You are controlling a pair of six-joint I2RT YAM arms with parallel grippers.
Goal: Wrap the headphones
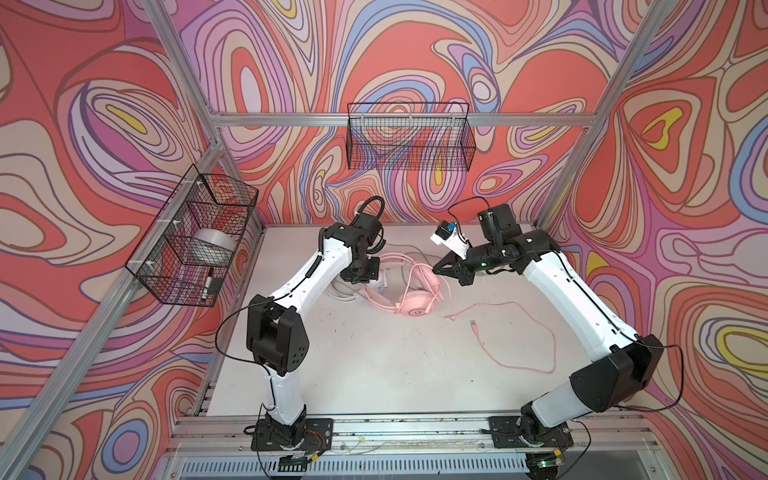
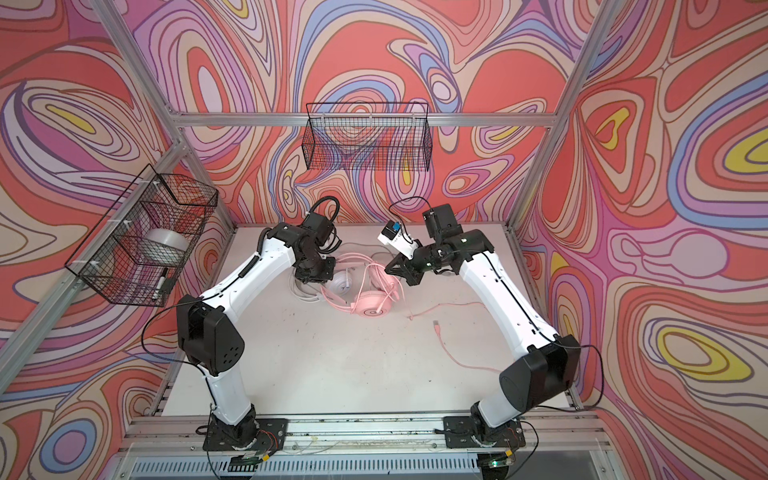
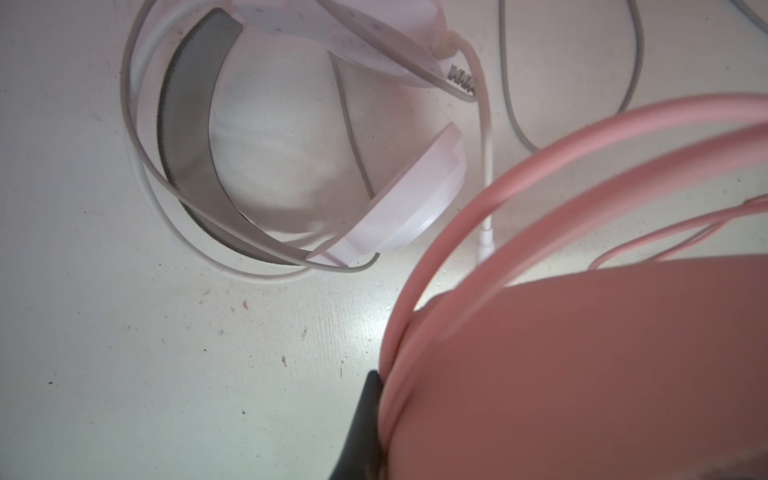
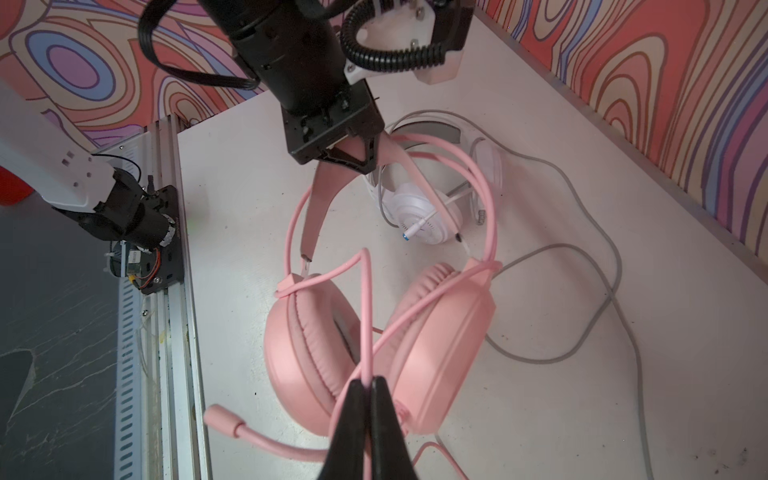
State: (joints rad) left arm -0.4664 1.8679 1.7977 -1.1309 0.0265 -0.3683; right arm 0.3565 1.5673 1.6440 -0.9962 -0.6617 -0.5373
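The pink headphones [image 1: 415,306] [image 4: 316,353] are held up over mid-table with their earcups together and a boom mic [image 4: 224,417]. My left gripper [image 1: 367,275] [image 4: 356,154] is shut on their wide inner headband [image 3: 582,374], with one black finger [image 3: 362,428] showing beside it. The right gripper [image 1: 435,269] [image 4: 365,380] is shut on the pink cable [image 4: 365,316], which crosses the earcups. The rest of that cable [image 1: 521,309] trails right across the table to its plug [image 1: 473,325]. The white headphones [image 2: 340,284] [image 3: 409,208] lie just behind, partly under the left wrist.
The grey-white cable [image 4: 582,257] loops over the table behind the pink set. A wire basket [image 1: 191,237] on the left wall holds a tape roll [image 1: 214,249] and a marker [image 1: 208,286]. A second wire basket [image 1: 409,141] hangs on the back wall.
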